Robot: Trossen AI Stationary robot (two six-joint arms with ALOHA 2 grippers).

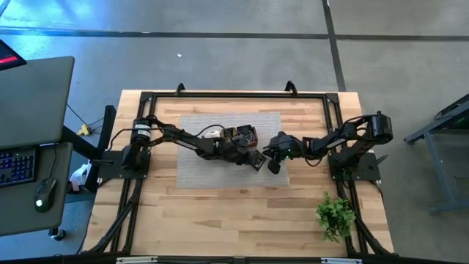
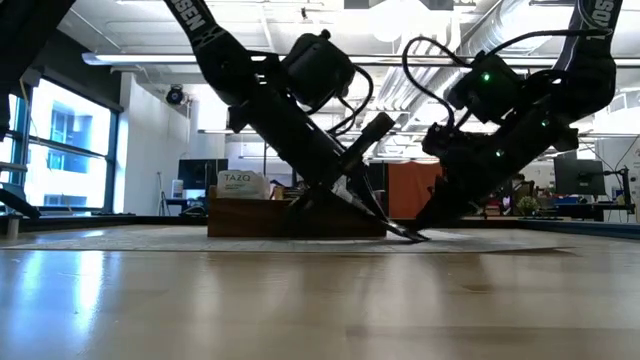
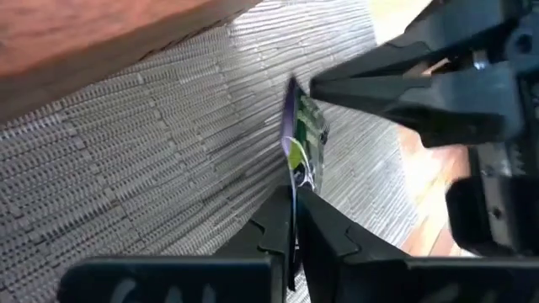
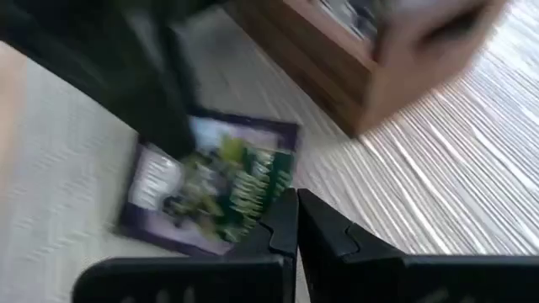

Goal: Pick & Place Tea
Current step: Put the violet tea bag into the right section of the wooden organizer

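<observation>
While both our arms meet in the middle of the table (image 1: 220, 227), only the left one holds a tea sachet (image 4: 210, 189). It is purple and green, and it stands on its edge over the grey mat (image 3: 152, 168), just beside the wooden tray (image 2: 250, 215).

Our left pincer (image 3: 295, 215) is pinched shut on one edge of the sachet. Our right pincer (image 4: 295, 215) is shut but empty, close by the sachet. So only the left grips the little packet as yet, and it looks like the start of a hand-over from one arm to the other.

Behind the pincers, a white tea box peeks up from the tray. How many sachets lie inside, we cannot tell.

We think this sachet is only part way. Our right pincer must take hold and our left let go, and then the right must carry the sachet to its place.
</observation>
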